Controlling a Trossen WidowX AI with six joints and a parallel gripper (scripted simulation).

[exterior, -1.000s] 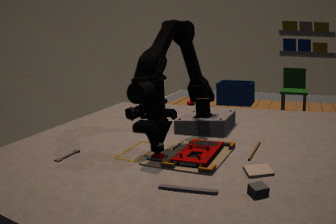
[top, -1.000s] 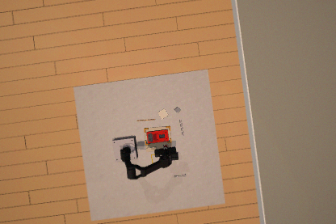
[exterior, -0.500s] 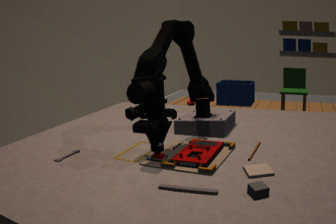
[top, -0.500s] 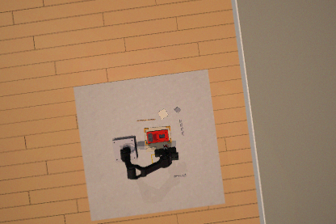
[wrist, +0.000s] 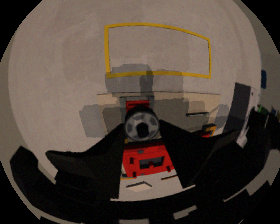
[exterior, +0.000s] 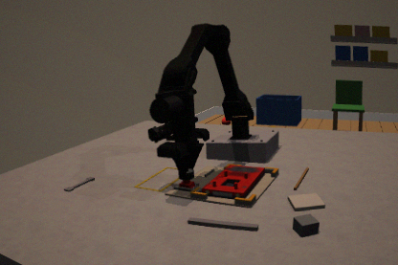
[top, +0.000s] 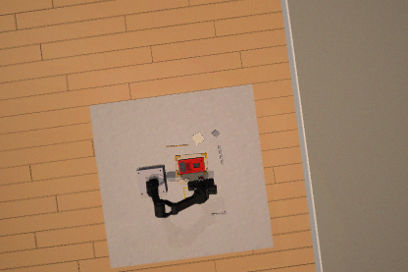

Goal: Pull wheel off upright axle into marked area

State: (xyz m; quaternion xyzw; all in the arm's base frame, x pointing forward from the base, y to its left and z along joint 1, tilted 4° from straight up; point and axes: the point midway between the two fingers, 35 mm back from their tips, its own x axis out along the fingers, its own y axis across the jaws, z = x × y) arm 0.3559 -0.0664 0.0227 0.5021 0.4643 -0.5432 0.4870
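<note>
Jaws: pointing straight down, closed on the wheel (wrist: 141,124), a small round grey disc with a dark centre, gripped between the two dark fingers that converge on it in the wrist view. Wheel: sits between the fingertips low over the fixture; the exterior view shows the jaws (exterior: 186,176) down just above a small red part (exterior: 187,184) at the near-left end of the fixture, and whether the wheel has come clear of the axle cannot be told. Directly below the jaws: a red block (wrist: 147,161) with dark recesses. Fixture (exterior: 221,188): a flat tray with a pale rim and orange corner marks, carrying a red plate (exterior: 234,178) with a rectangular cut-out; it extends to one side of the jaws. Marked area (exterior: 156,179): a yellow-outlined rectangle on the grey bench (exterior: 96,225), just beyond the jaws on the side away from the red plate; in the wrist view it lies ahead of the jaws. Arm base (exterior: 243,145): a grey block behind the fixture. Further off: a long grey bar (exterior: 222,224), a dark cube (exterior: 305,225), a pale flat tile (exterior: 306,201), a thin wooden stick (exterior: 300,178), a flat grey wrench-shaped piece (exterior: 79,184). Farthest: a blue bin (exterior: 278,109), a green chair (exterior: 348,102), wall shelves (exterior: 364,52).
</note>
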